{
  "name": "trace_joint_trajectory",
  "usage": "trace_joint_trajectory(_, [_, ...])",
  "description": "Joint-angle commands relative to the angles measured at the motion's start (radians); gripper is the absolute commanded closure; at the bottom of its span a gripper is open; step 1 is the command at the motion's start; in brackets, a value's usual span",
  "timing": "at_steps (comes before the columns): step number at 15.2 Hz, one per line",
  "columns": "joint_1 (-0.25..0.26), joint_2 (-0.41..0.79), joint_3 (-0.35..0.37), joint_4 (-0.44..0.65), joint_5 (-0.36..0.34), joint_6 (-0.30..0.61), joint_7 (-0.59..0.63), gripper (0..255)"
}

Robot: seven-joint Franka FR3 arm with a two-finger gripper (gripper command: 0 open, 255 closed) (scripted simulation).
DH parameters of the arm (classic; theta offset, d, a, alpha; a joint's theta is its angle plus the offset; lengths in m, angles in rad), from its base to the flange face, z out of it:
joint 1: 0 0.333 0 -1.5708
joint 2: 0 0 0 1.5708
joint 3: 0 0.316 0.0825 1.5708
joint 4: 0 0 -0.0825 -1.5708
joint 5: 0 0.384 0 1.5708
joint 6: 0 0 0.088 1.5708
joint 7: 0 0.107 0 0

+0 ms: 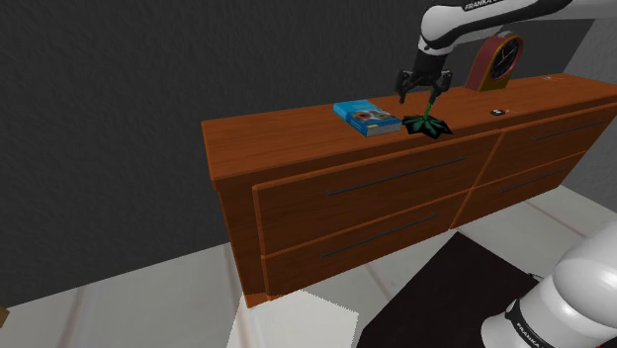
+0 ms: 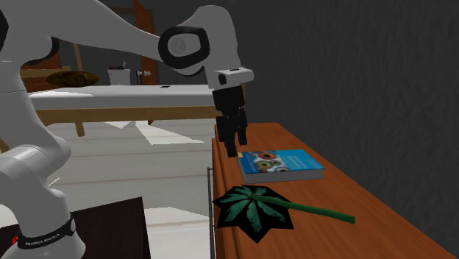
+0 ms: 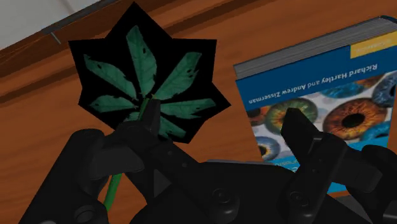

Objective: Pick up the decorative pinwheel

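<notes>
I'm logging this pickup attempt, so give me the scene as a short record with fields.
surface: wooden dresser top
pinwheel: green and black, lying flat near the front edge, not held
book: blue, lying beside the pinwheel, apart from it
gripper: open, hovering above the pinwheel, touching nothing
clock: on the dresser, toward the shoulder view's right

Shoulder: far, above dresser (image 1: 277,133) front. Second exterior: close, along its top. Wrist: nearest, downward. Book (image 1: 366,117) shared.

green-on-black pinwheel (image 3: 149,79), blue book (image 3: 318,83) with eye prints, reddish-brown dresser (image 1: 297,138).
</notes>
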Motion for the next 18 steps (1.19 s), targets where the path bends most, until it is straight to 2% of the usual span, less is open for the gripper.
trace_joint_trajectory(1, [-0.02, 0.048, -0.018, 0.043, 0.003, 0.012, 0.04, 0])
trace_joint_trajectory(11, [-0.111, 0.269, -0.107, 0.249, 0.046, 0.052, 0.207, 0])
trace_joint_trajectory(18, [-0.112, 0.286, -0.107, 0.176, 0.045, 0.141, 0.215, 0])
